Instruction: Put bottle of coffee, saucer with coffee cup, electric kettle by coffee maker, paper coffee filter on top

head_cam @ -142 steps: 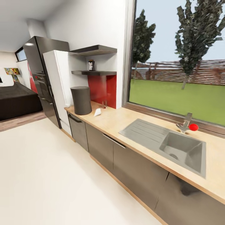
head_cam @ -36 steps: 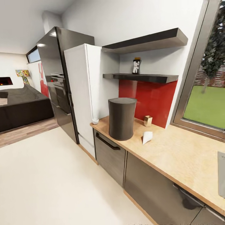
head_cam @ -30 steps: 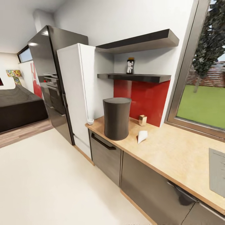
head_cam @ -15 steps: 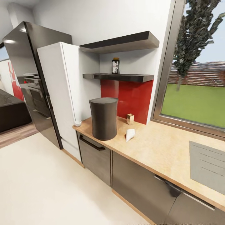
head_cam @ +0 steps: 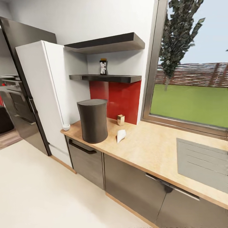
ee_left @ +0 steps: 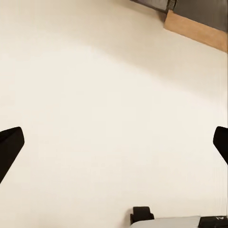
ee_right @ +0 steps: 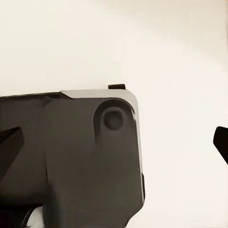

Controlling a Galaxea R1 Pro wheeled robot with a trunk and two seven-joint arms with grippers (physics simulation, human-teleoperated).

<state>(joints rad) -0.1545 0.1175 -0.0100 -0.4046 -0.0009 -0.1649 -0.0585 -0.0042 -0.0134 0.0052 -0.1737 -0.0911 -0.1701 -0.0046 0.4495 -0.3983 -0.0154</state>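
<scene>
Black fingers spread (both arms) | bottle of coffee on kitchen shelf

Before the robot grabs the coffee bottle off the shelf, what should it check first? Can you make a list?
1. Bottle of coffee standing upright on the kitchen shelf: ok.
2. Coffee maker on the countertop: ok.
3. Free counter next to the coffee maker for the bottle: ok, bare wood shows beyond the paper coffee filter.
4. Left gripper open and holding nothing: ok, its fingertips are spread wide over the floor.
5. Right gripper open and holding nothing: ok.
6. Robot near enough to reach the shelf: cannot tell; both grippers point at the floor, not the shelf.
</scene>
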